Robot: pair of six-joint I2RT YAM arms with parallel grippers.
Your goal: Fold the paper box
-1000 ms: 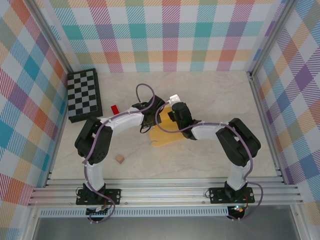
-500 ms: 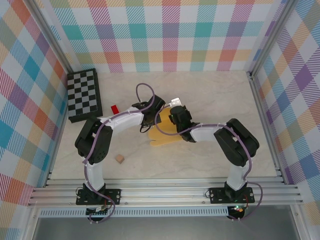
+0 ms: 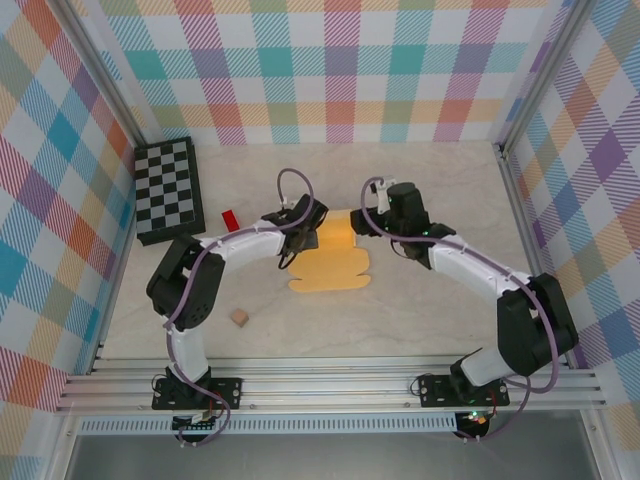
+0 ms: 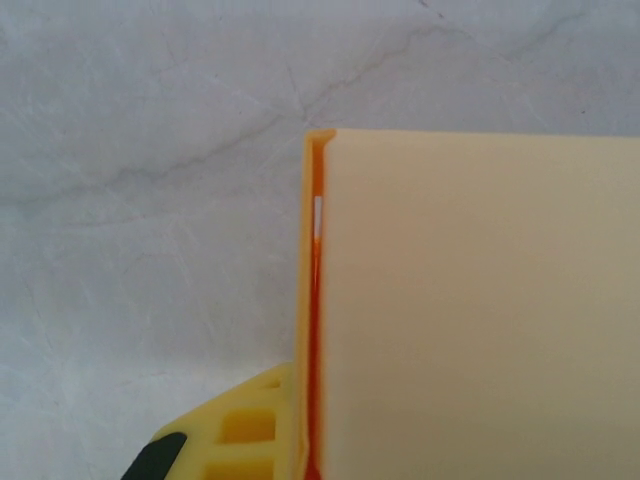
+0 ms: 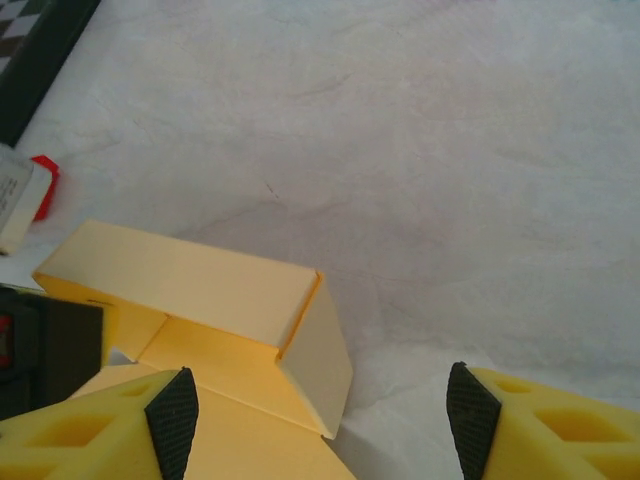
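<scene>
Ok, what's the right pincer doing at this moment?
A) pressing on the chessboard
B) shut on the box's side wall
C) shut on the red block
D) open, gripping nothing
D: the right pincer stands wide open in its wrist view, and the paper box lies ahead of it, not pinched.

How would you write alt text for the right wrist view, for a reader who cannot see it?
A partly folded yellow paper box lies on a pale marbled table, one long wall standing up. The right gripper hangs open in the foreground, its black-padded yellow fingers spread wide; a red block and a checkerboard sit at the left edge.
</scene>
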